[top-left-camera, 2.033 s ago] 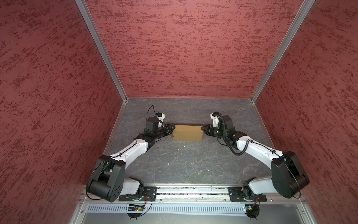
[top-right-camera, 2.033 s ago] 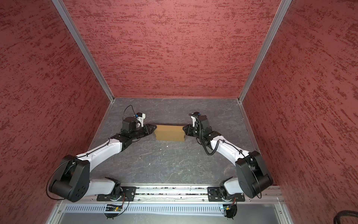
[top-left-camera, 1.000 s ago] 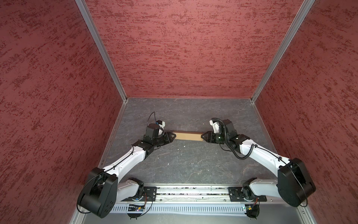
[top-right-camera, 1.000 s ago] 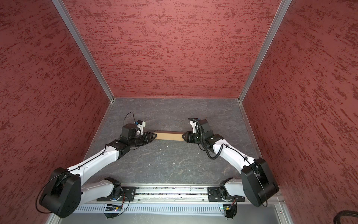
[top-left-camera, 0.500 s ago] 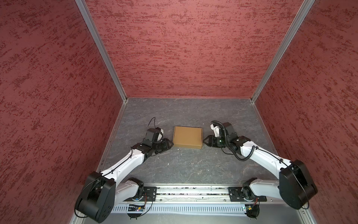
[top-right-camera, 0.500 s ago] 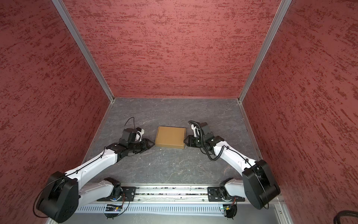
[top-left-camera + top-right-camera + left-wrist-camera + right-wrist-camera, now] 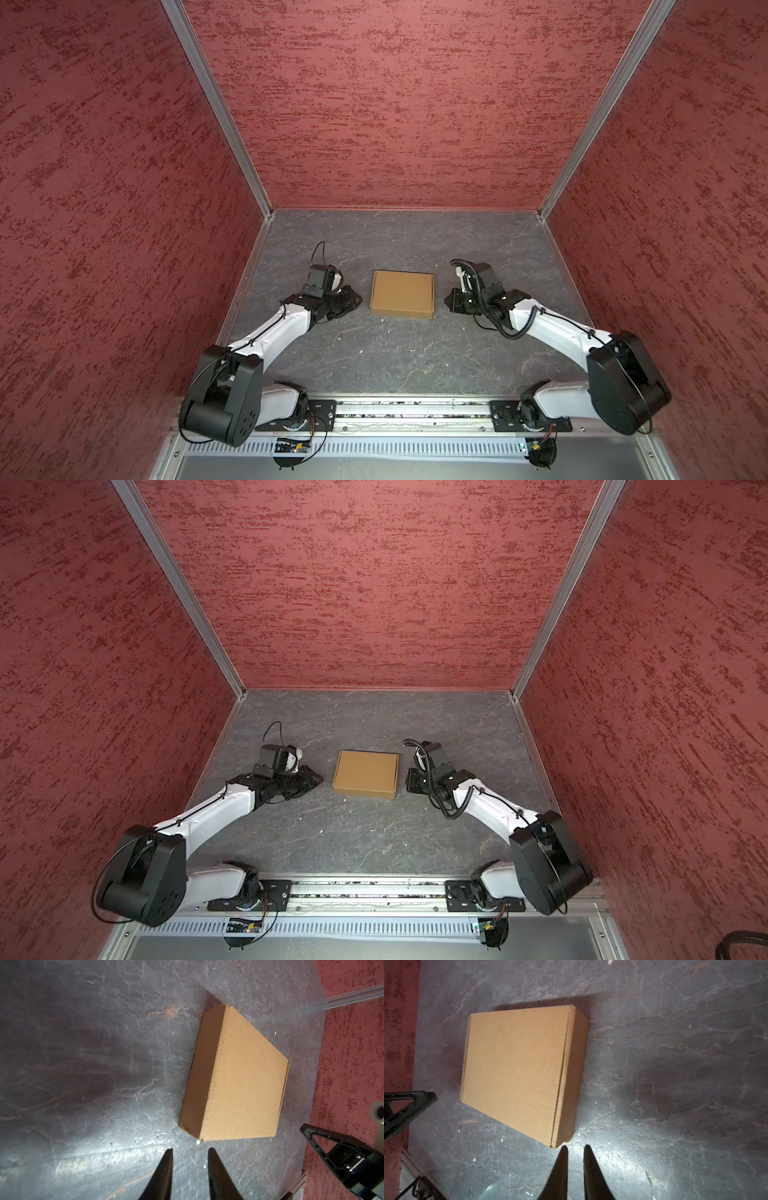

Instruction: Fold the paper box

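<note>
On the grey table (image 7: 395,353), between the left gripper (image 7: 190,1149) and right gripper (image 7: 575,1146), both empty, jaws slightly apart, sits the closed paper box (image 7: 402,294), which might spring open if poorly tucked.

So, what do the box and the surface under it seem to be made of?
The paper box looks like plain brown cardboard, matte and unprinted, with a dashed crease line along one edge. The table looks like dark grey stone or a stone-print laminate: pale veins, and a slight sheen where light glares. Which of the two, I cannot tell.
</note>
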Robot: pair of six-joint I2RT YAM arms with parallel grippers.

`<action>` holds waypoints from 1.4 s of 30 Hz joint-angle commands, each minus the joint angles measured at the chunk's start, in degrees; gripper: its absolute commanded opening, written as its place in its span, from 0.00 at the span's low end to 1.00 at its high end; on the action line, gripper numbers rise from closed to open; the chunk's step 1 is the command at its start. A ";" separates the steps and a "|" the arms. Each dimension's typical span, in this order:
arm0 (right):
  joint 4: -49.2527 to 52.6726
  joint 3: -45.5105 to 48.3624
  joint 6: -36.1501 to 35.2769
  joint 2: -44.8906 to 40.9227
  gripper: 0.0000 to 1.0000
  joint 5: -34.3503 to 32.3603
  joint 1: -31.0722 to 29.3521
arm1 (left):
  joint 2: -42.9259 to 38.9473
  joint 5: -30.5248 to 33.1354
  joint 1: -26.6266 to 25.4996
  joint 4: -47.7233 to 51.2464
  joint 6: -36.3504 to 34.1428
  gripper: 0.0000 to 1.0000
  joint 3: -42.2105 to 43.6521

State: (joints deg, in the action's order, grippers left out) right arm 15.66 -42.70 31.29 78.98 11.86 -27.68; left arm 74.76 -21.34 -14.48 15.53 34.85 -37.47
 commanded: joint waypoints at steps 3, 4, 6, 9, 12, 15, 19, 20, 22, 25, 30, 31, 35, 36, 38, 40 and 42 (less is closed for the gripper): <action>-3.34 -3.40 0.62 3.96 0.15 -3.75 -0.27 | 6.22 1.77 0.05 -3.28 -2.23 0.27 -3.18; -3.71 -3.69 0.62 5.15 0.15 -3.77 -0.27 | 7.32 2.16 -0.04 -3.45 -2.41 0.26 -3.72; -4.14 -4.69 0.48 7.25 0.14 -3.77 -0.27 | 9.42 2.62 -0.11 -3.89 -2.67 0.26 -4.74; -4.96 -5.85 0.44 9.50 0.14 -3.72 -0.27 | 12.22 3.05 -0.50 -4.62 -2.76 0.25 -6.09; -5.29 -7.28 0.29 11.93 0.14 -3.77 -0.27 | 15.28 3.58 -1.20 -5.24 -2.84 0.25 -7.45; -5.29 -8.90 -0.15 14.27 0.14 -3.68 -0.27 | 18.12 3.85 -1.97 -5.94 -2.81 0.25 -8.86; -4.59 -11.54 -0.77 17.18 0.14 -3.97 -0.27 | 21.21 4.08 -3.29 -6.30 -2.62 0.24 -11.18; -4.54 -12.19 -1.03 17.99 0.14 -3.82 -0.27 | 21.83 4.11 -3.58 -6.26 -2.60 0.24 -11.78; -4.48 -13.29 -1.38 19.04 0.14 -3.55 -0.25 | 22.89 4.18 -4.26 -6.30 -2.42 0.24 -12.90; -4.17 -14.84 -1.92 20.43 0.14 -3.32 -0.27 | 24.42 3.91 -5.25 -6.21 -2.24 0.24 -14.73; -3.34 -17.03 -3.03 22.20 0.14 -3.54 -0.29 | 26.95 3.86 -6.90 -5.78 -1.76 0.24 -17.59; -3.07 -17.49 -3.28 22.45 0.14 -3.76 -0.31 | 27.25 3.90 -7.13 -5.71 -1.72 0.24 -17.98; -2.01 -18.91 -4.24 23.31 0.14 -4.62 -0.19 | 28.39 3.66 -7.40 -5.93 -1.32 0.24 -19.18; -1.83 -19.08 -4.49 23.53 0.14 -5.01 -0.11 | 28.59 3.64 -7.47 -5.84 -1.23 0.24 -19.33; -1.69 -19.36 -4.82 23.57 0.14 -5.65 0.12 | 28.69 3.63 -7.41 -5.52 -1.28 0.24 -19.73; -1.52 -19.28 -4.83 23.28 0.14 -6.11 0.48 | 28.26 4.05 -7.41 -4.92 -1.43 0.25 -19.83; -1.43 -18.97 -4.96 22.51 0.15 -6.84 0.70 | 27.40 4.86 -7.31 -4.30 -1.75 0.26 -19.67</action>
State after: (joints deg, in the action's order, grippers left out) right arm 14.92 -60.18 26.98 101.95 4.45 -26.70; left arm 102.43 -14.24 -20.49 11.79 33.19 -55.92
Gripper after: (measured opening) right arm 0.146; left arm 0.260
